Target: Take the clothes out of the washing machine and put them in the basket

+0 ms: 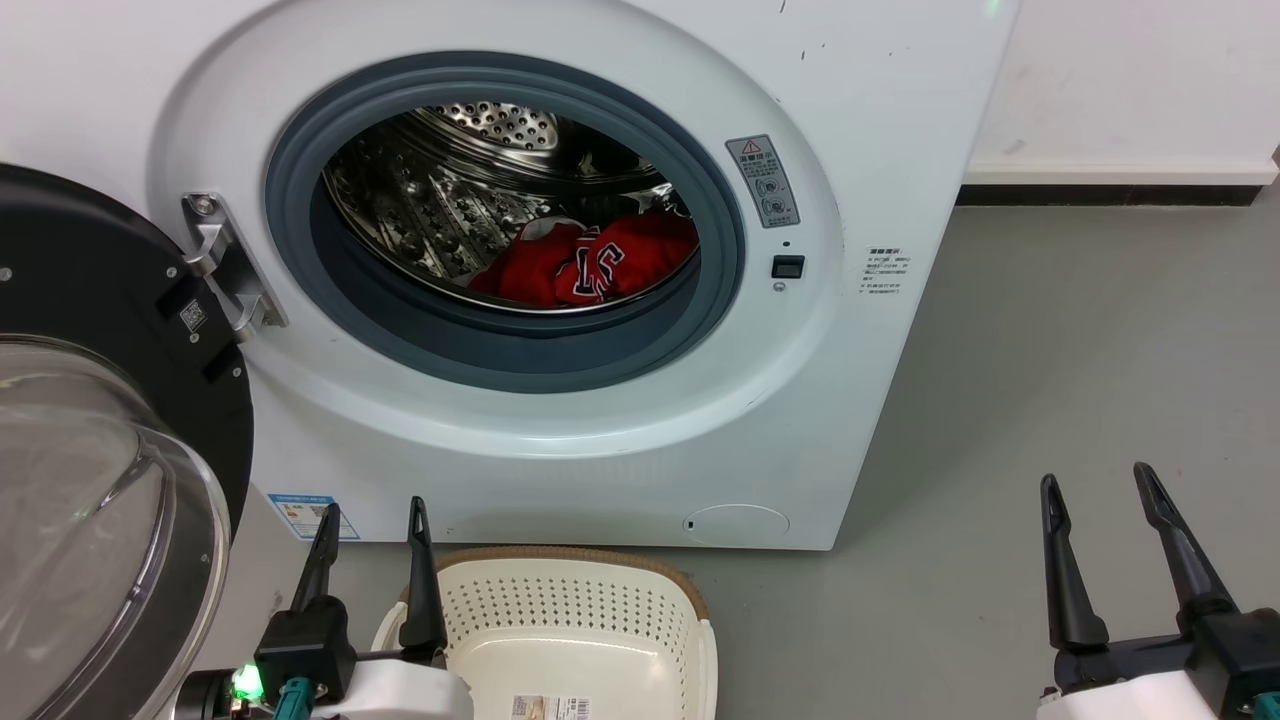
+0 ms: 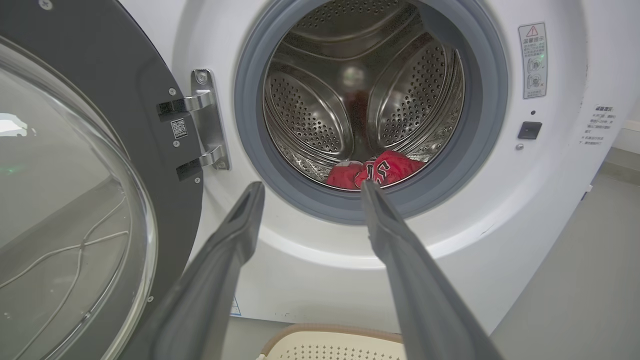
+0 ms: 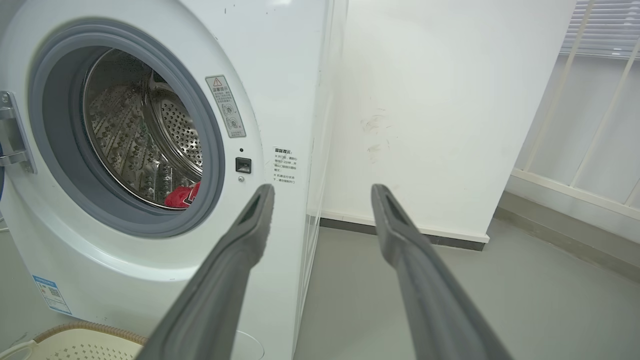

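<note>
Red, soft sports garments (image 1: 590, 262) lie bunched low in the perforated steel drum (image 1: 440, 200) of the large white front-loading washing machine (image 1: 600, 430), ahead of and above both pincers. The left gripper (image 1: 373, 507), spread open and empty, points almost at them and looks nearer; the right gripper (image 1: 1095, 475), equally open, sits well aside. The cream perforated plastic basket (image 1: 690, 592) stands just below the opening

Glossy perforated steel drum (image 1: 470, 190) (mirror-bright), matt grey rubber seal (image 1: 500, 345), soft red cloth clothes (image 1: 590, 262), cream plastic basket (image 1: 575, 600).
</note>
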You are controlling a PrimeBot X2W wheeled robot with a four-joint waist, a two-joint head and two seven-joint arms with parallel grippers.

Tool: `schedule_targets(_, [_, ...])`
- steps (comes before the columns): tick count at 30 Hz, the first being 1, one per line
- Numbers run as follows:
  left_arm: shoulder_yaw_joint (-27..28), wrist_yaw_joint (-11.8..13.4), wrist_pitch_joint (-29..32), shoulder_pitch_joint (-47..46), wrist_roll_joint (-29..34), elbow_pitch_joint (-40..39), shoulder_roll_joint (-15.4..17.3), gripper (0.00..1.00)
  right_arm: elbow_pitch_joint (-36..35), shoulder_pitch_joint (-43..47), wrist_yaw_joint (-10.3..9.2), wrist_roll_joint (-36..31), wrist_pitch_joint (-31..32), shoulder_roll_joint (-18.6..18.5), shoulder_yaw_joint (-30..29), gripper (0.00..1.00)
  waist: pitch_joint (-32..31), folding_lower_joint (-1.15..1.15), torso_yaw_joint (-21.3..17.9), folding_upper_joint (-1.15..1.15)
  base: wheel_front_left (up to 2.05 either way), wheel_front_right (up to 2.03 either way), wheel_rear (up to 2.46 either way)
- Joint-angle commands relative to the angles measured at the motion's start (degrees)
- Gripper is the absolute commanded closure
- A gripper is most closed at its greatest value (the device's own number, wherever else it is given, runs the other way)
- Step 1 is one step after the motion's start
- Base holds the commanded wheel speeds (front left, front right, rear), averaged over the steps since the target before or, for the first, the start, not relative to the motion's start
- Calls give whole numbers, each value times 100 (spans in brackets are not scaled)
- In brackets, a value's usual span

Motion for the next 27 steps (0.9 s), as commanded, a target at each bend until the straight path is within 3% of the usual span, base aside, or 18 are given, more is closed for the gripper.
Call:
schedule_targets(1, [4, 30, -21, 19, 31, 17, 5, 0, 5, 33, -2, 2, -12, -19, 3, 0, 4, 0, 0, 0, 0, 0, 0])
schedule_targets(8, [96, 14, -21, -110, -72, 129, 6, 0, -14, -13, -2, 12, -12, -19, 26, 0, 44, 0, -47, 0, 0, 0, 0])
schedule_targets(13, [122, -187, -21, -514, -54, 523, 5, 0, -46, -92, -2, -25, -12, -19, 69, 0, 168, 0, -149, 0, 0, 0, 0])
schedule_targets(14, [157, -369, -21, -957, -22, 823, 5, 0, -70, -175, -2, -42, -12, -19, 69, 0, 325, 0, -252, 0, 0, 0, 0])
schedule_targets(18, [194, -599, -21, -1744, 9, 1438, 103, 0, -87, -369, -2, -47, -12, -17, 97, 0, 637, 0, -431, 0, 0, 0, 0])
schedule_targets(27, [131, -911, -21, -3688, 190, 2798, 487, 0, -172, -946, -3, 60, -12, -15, 189, 0, 1597, 0, -960, 0, 0, 0, 0])
